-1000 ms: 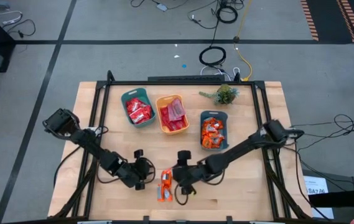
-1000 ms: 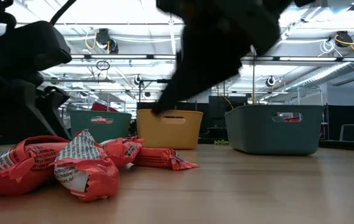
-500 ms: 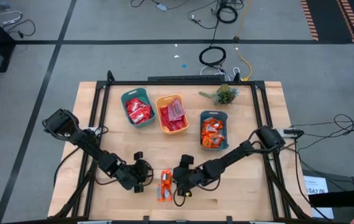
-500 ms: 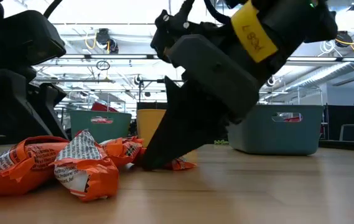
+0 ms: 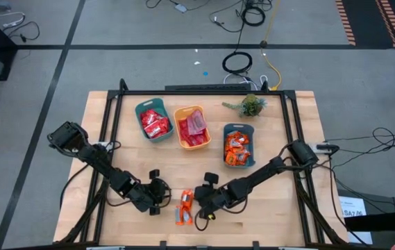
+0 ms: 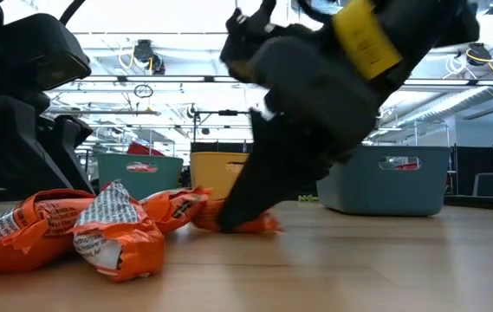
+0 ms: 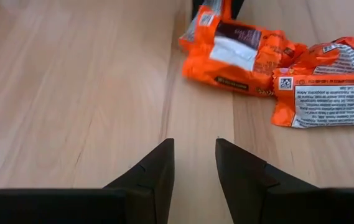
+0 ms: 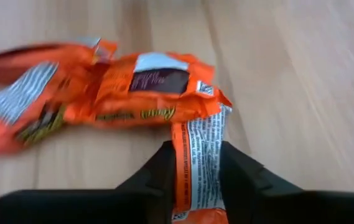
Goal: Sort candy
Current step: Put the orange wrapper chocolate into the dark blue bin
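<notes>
Now, left gripper (image 5: 157, 202) low on the table (image 5: 273, 222) at 7 o'clock, fingers (image 7: 155, 171) slightly parted, grasping nothing. Just right: orange candy (image 5: 185, 207) pile at 6 o'clock. Right gripper (image 5: 198, 205), fingers (image 8: 155, 171) clenched around one orange wrapper (image 8: 196, 180).

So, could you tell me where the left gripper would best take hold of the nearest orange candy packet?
Probably the crimped end of the orange candy packet that faces the left gripper, approached low along the table. The packet lies flat, so its thin end seam is likelier to fit between the fingers than the wide face.
</notes>
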`<state>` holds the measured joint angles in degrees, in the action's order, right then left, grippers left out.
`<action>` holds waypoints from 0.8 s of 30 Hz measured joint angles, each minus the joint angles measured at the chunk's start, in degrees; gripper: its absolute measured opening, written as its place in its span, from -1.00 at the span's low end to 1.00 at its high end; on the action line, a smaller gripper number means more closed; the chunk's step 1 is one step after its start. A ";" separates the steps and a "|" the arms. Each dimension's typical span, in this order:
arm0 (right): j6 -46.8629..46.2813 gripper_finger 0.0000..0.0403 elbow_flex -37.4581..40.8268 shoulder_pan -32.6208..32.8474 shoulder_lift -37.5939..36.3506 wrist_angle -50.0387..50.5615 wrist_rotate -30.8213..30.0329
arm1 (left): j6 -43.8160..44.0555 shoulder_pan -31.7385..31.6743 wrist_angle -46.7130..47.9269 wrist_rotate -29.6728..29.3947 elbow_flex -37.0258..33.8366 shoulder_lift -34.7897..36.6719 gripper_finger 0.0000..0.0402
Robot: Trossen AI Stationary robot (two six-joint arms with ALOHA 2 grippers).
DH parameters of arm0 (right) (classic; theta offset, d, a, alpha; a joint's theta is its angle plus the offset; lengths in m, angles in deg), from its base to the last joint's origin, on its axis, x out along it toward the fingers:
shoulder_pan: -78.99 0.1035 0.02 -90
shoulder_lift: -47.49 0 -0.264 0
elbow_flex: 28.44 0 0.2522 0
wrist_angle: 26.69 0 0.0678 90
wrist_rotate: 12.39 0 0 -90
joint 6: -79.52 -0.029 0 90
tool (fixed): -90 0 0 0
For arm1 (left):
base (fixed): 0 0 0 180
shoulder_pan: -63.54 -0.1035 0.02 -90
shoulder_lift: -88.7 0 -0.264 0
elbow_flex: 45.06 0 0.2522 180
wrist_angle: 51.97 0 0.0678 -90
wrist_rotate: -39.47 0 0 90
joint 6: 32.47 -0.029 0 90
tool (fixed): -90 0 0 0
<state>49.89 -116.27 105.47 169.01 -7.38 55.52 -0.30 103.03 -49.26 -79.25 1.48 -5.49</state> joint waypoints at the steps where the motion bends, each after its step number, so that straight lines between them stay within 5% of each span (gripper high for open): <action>1: 0.41 -0.63 0.07 0.16 -0.71 0.57 0.21 | 0.06 0.03 0.01 -0.01 -0.05 0.00 -0.36; 12: -6.05 -0.62 0.12 1.99 -12.00 17.30 -5.56 | 0.12 0.01 -0.54 -0.01 -0.09 -0.02 -0.36; 21: -26.09 -0.64 -0.02 3.70 -24.07 40.06 -20.92 | 0.14 0.01 -0.50 -0.01 -0.09 -0.02 -0.36; 24: -34.86 -0.64 -0.02 3.29 -26.77 50.89 -21.73 | 0.16 0.01 -0.48 -0.01 -0.09 -0.02 -0.36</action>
<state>15.04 -116.29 108.76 142.24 43.51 33.79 -0.14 103.04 -49.74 -79.26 1.39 -5.51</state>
